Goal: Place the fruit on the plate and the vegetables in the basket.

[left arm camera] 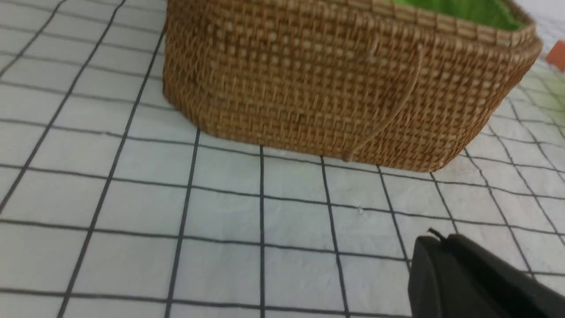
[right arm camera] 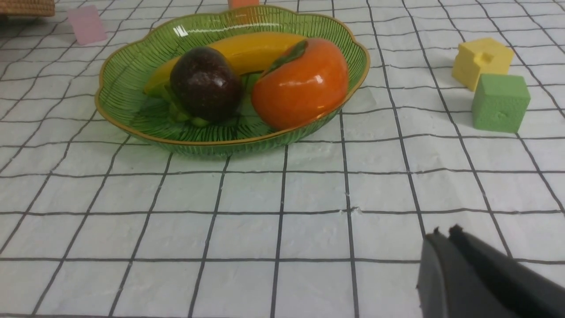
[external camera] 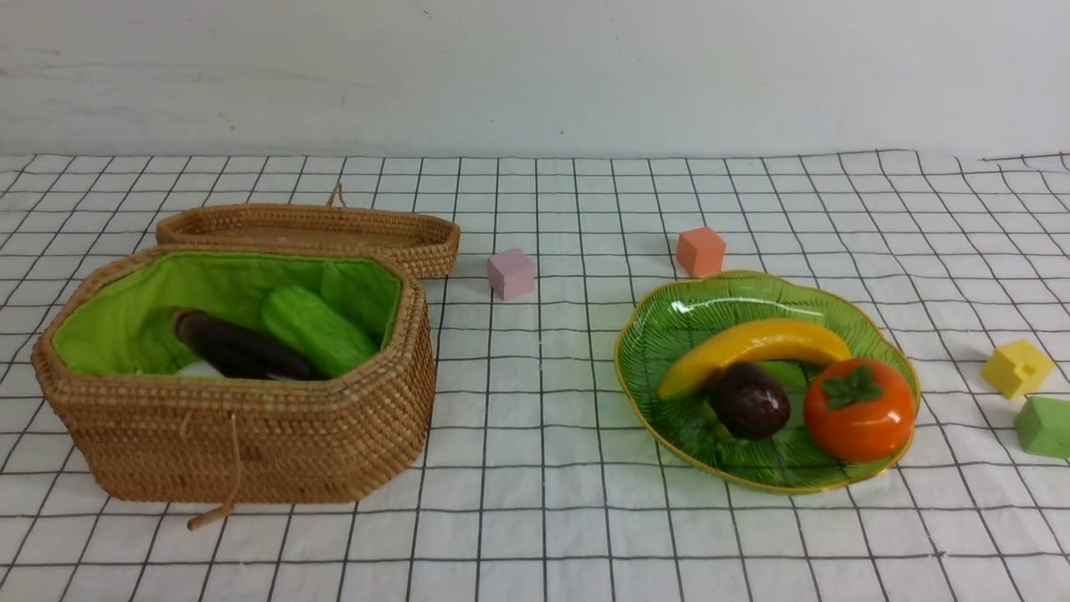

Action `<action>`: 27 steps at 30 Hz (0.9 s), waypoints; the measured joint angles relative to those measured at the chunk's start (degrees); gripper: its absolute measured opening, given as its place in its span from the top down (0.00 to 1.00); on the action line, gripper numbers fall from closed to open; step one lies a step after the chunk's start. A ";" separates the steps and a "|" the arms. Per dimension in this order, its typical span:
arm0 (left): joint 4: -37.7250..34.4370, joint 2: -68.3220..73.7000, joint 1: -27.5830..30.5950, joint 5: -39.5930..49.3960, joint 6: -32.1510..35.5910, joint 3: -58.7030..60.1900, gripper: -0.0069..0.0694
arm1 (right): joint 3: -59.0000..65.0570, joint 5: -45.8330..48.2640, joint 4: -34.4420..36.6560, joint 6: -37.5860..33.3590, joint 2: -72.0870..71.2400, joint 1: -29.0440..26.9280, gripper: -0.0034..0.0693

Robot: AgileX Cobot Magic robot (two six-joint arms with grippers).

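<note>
Shallow flat wicker lid (external camera: 309,234) at 12 o'clock of deep octagonal wicker basket with green lining (external camera: 242,435), touching its rim. Inside: bumpy green cucumber (external camera: 318,330) beside slim dark-purple eggplant (external camera: 238,349); something pale beneath, mostly hidden. Leaf-shaped green glass plate (external camera: 669,313) at 3 o'clock of basket, well apart, bearing long yellow banana (external camera: 752,344), round dark-purple mangosteen (external camera: 750,401), squat orange persimmon (external camera: 861,410). Pink cube (external camera: 511,273) between the two; orange cube (external camera: 700,251) at plate's 12; yellow cube (external camera: 1017,368) and green cube (external camera: 1045,426) at plate's 3. Left gripper (left arm camera: 435,238) and right gripper (right arm camera: 443,234) closed, empty, both cut off by the frame edge
</note>
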 joint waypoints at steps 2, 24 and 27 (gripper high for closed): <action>0.00 0.00 0.06 0.34 -0.05 0.14 0.93 | 0.00 0.00 -0.05 0.00 0.00 0.00 0.92; 0.00 0.00 0.06 0.34 -0.05 0.18 0.93 | 0.00 0.00 -0.10 0.00 -0.07 0.00 0.90; 0.00 0.00 0.06 0.34 -0.05 0.18 0.93 | 0.00 0.00 -0.10 0.00 -0.07 0.00 0.89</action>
